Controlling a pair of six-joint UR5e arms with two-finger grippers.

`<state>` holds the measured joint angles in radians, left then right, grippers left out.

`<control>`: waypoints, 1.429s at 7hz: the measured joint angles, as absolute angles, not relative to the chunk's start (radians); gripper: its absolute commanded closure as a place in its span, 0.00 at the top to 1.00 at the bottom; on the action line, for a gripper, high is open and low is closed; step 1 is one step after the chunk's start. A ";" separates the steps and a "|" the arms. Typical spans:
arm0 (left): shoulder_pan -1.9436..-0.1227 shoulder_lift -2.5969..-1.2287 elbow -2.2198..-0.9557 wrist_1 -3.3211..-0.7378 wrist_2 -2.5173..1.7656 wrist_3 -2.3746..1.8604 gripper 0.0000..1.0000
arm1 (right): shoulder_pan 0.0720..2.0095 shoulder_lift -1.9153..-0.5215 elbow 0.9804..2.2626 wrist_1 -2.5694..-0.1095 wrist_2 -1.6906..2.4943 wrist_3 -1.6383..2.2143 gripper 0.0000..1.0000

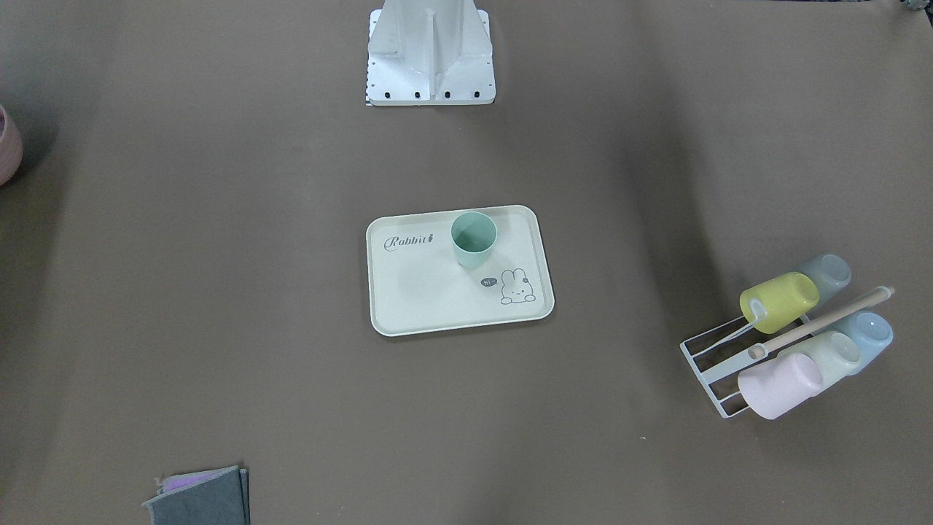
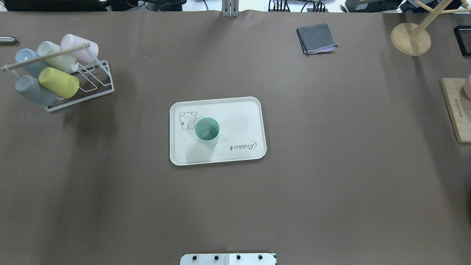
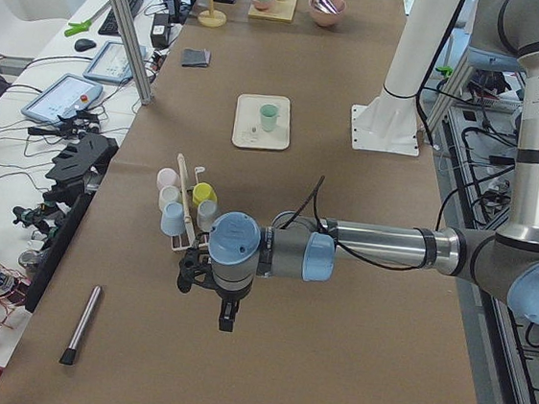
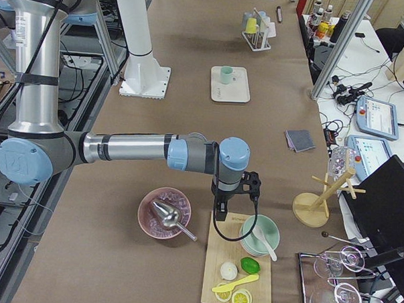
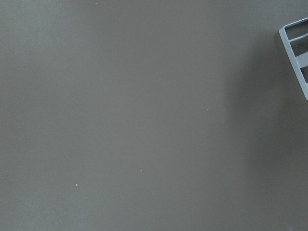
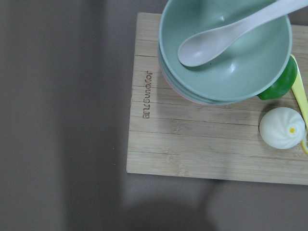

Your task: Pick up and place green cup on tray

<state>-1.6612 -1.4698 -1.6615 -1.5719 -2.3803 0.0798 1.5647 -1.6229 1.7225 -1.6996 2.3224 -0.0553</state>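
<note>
The green cup [image 2: 206, 131] stands upright on the cream Rabbit tray [image 2: 235, 117] at mid-table, between the bunny drawing and the script. Both show in the front view, cup [image 1: 473, 238] and tray [image 1: 430, 292], and small in the side views, cup [image 3: 269, 117] [image 4: 226, 75]. My left gripper [image 3: 226, 321] hangs over bare table near the cup rack, far from the tray. My right gripper [image 4: 221, 209] hangs over the wooden board's edge, also far away. I cannot tell whether either is open or shut.
A white wire rack [image 2: 84, 79] holds several cups, among them a yellow-green one [image 2: 59, 82]. A folded grey cloth [image 2: 316, 38], a wooden stand [image 2: 410, 38] and a wooden board [image 6: 202, 144] with stacked bowls and a spoon [image 6: 226, 53] lie on the robot's right side.
</note>
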 measured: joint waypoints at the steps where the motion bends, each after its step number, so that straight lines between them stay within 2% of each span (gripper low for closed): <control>1: -1.661 -1.470 -1.661 -1.572 -2.381 0.078 0.99 | 1.565 -1.623 1.722 -1.700 2.322 -0.055 1.00; 10: -1.658 -1.472 -1.640 -1.574 -2.379 0.079 0.99 | 1.565 -1.623 1.721 -1.699 2.320 -0.057 1.00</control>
